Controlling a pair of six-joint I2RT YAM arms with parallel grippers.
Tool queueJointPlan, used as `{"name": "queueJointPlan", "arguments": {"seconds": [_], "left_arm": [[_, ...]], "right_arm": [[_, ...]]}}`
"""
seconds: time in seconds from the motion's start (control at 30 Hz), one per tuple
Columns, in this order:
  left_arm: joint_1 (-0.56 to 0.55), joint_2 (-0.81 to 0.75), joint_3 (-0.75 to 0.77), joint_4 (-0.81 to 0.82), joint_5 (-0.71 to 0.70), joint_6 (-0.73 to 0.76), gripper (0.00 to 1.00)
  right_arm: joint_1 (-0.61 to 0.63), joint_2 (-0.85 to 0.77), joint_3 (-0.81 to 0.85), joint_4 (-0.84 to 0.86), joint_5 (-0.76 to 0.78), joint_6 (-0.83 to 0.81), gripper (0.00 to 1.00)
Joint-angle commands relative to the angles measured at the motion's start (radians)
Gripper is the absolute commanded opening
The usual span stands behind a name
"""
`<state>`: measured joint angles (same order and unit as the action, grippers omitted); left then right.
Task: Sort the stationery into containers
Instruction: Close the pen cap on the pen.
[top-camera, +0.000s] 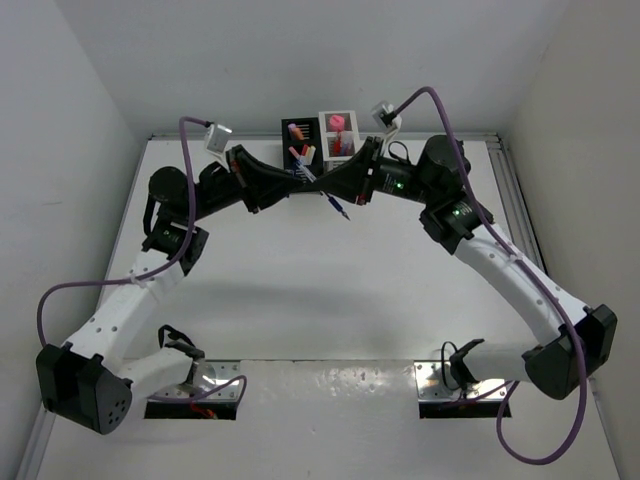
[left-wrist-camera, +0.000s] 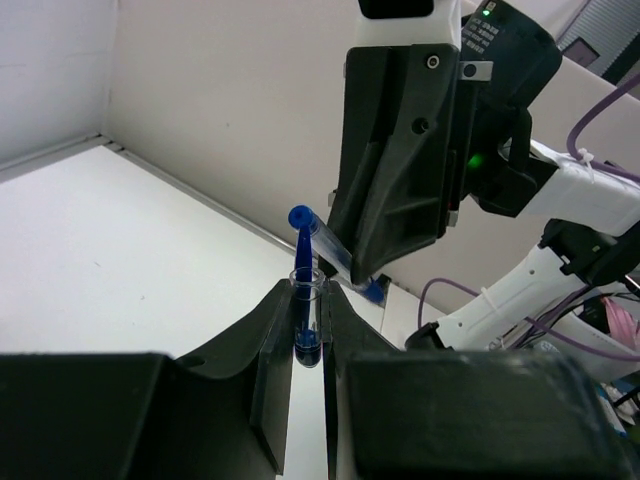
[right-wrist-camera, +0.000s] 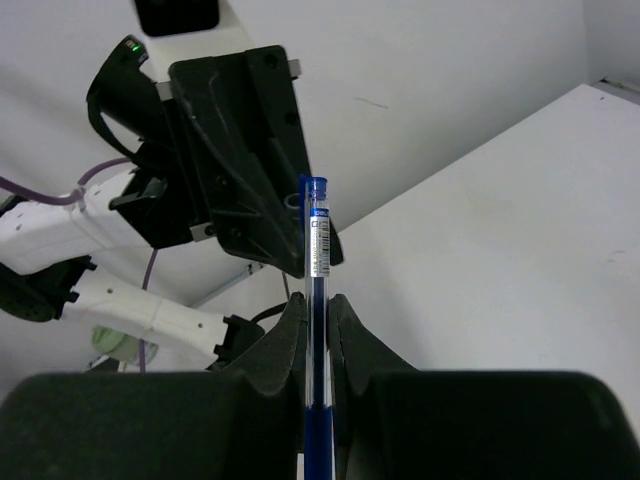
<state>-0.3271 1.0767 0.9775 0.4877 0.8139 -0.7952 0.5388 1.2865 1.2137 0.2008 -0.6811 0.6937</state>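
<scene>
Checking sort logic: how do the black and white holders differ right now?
The black holder sits left of the white holder in the top view. Black holds an orange-tipped piece among others; white holds a stubby pink piece and red pens. Both are oblong, open-topped and joined side by side at the table's far edge.

White walls (top-camera: 300, 60) enclose a white table (top-camera: 320, 290) with a metal rail (top-camera: 513, 195) along its right edge.

Just in front of the containers (top-camera: 322, 138), your left gripper (left-wrist-camera: 308, 335) and right gripper (right-wrist-camera: 318, 335) met tip to tip on a blue pen (right-wrist-camera: 318, 250), barring that side; the table (top-camera: 320, 290) nearer than the containers lay open.
</scene>
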Motion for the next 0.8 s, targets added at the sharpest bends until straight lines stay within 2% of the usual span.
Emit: {"name": "queueJointPlan", "arguments": {"seconds": [0.0,0.37,0.77], "left_arm": [[-0.016,0.012,0.044,0.058,0.027,-0.004,0.00],[-0.041,0.025,0.058,0.065,0.027,0.016,0.00],[-0.053,0.035,0.070,0.061,0.036,0.033,0.00]], "right_arm": [[0.026,0.014,0.035,0.045,-0.018,0.007,0.00],[0.047,0.051,0.055,0.015,-0.034,-0.016,0.00],[0.073,0.059,0.067,-0.090,-0.069,-0.094,0.00]]}}
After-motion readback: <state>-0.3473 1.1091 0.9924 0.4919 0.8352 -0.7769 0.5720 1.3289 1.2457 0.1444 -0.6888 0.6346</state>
